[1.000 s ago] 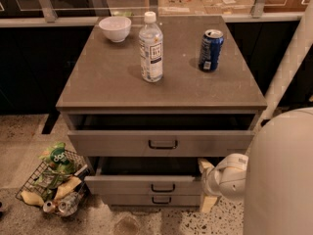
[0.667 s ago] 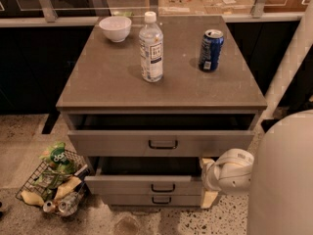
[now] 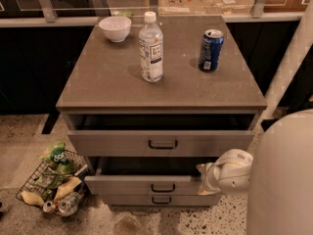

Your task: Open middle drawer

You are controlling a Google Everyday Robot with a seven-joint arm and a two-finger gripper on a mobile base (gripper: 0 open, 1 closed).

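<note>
Middle drawer [image 3: 122, 185], shallow matte grey front, small black loop handle [image 3: 163, 187]: pulled partly out, dark cavity visible behind front. Located between taller grey top drawer [image 3: 112, 143], also partly out, and lowest grey drawer [image 3: 127, 199], set further back. White end effector [image 3: 202, 172] at right end of middle drawer front, partly open and closing. Grey worktop [image 3: 107, 77] carries white bowl [image 3: 115, 28], clear plastic bottle [image 3: 151, 48], blue can [image 3: 211, 50].
</note>
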